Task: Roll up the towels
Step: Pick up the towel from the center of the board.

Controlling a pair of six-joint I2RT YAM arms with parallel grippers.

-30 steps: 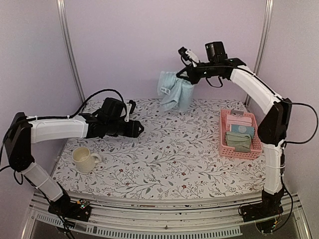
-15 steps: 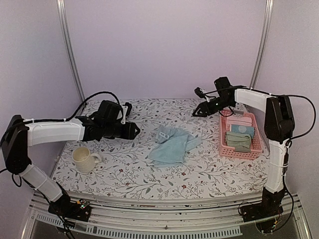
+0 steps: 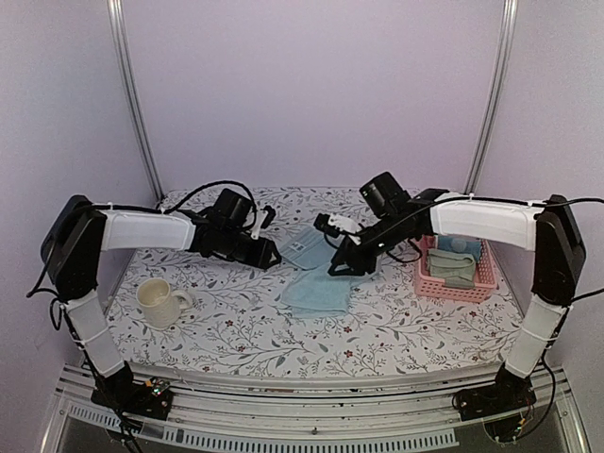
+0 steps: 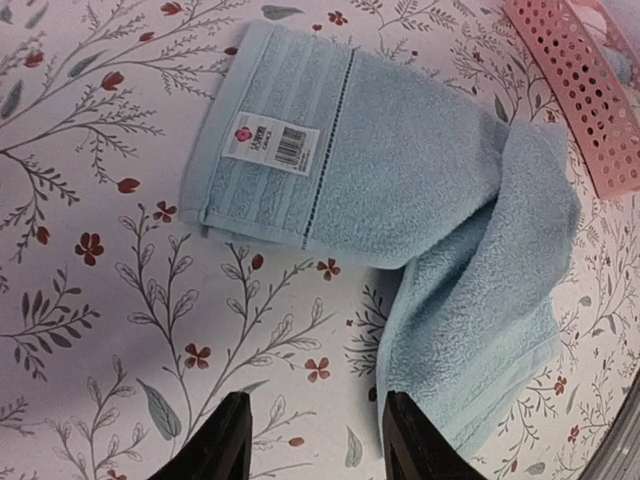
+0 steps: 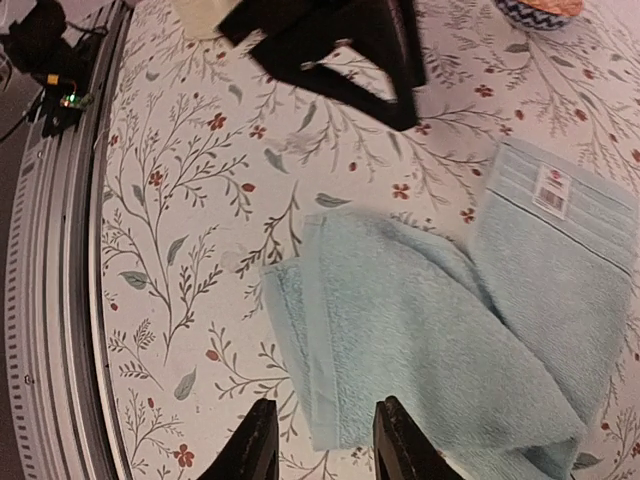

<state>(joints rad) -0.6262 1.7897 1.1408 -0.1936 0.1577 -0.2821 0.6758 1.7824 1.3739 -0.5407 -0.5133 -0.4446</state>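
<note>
Here, one mug (image 3: pixel 159 302) stood far left of the pink basket (image 3: pixel 422 278). One light blue towel (image 3: pixel 311 293) lay crumpled just left of that basket, between the left gripper (image 4: pixel 313 405) and right gripper (image 5: pixel 320 410), both with jaws apart and empty. One sage green towel (image 3: pixel 451 269) sat inside the basket.
</note>
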